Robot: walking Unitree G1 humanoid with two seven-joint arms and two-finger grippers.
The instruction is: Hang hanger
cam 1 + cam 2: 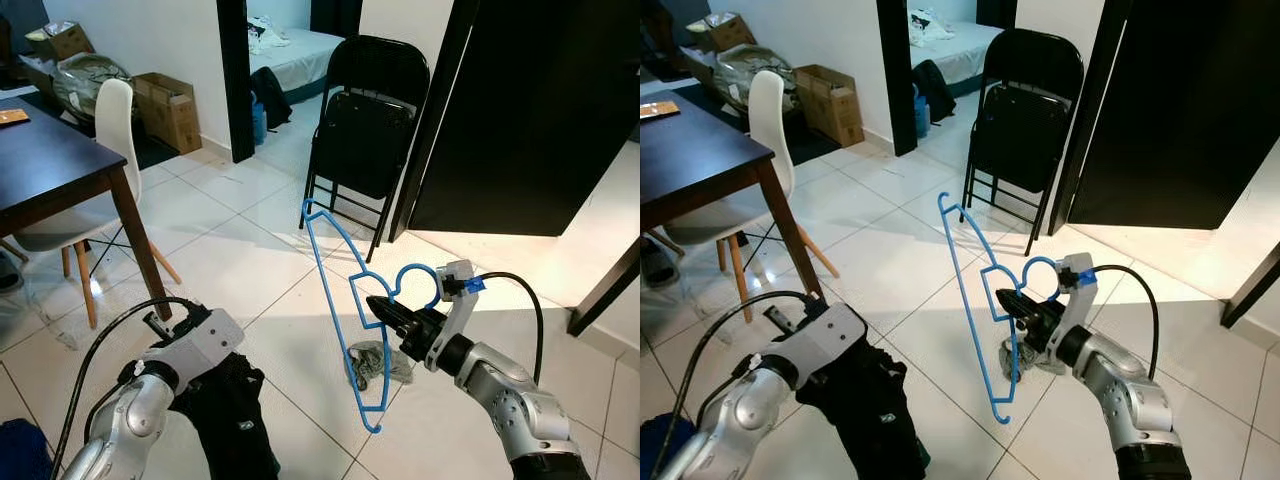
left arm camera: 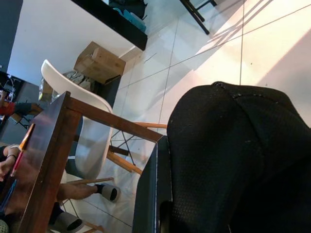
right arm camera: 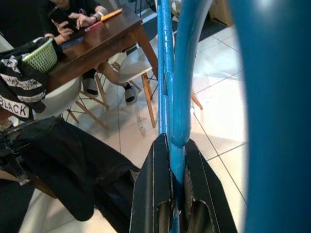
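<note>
A blue plastic hanger (image 1: 331,300) hangs tilted in front of me, with its hook (image 1: 415,268) toward my right arm. My right gripper (image 1: 376,308) is shut on the hanger just below the hook. In the right wrist view both fingers (image 3: 150,194) clamp the blue hanger (image 3: 177,97). At lower left a black garment (image 1: 230,410) droops from my left gripper (image 1: 205,365), which is shut on it. The left wrist view shows the black garment (image 2: 233,160) draped over one finger (image 2: 148,199).
A black folding chair (image 1: 365,130) stands ahead beside a dark door (image 1: 530,110). A dark wooden table (image 1: 50,165) and a white chair (image 1: 112,130) are at the left, with cardboard boxes (image 1: 170,105) behind. A grey cloth (image 1: 392,360) lies on the tiles. People (image 3: 73,19) sit at the table.
</note>
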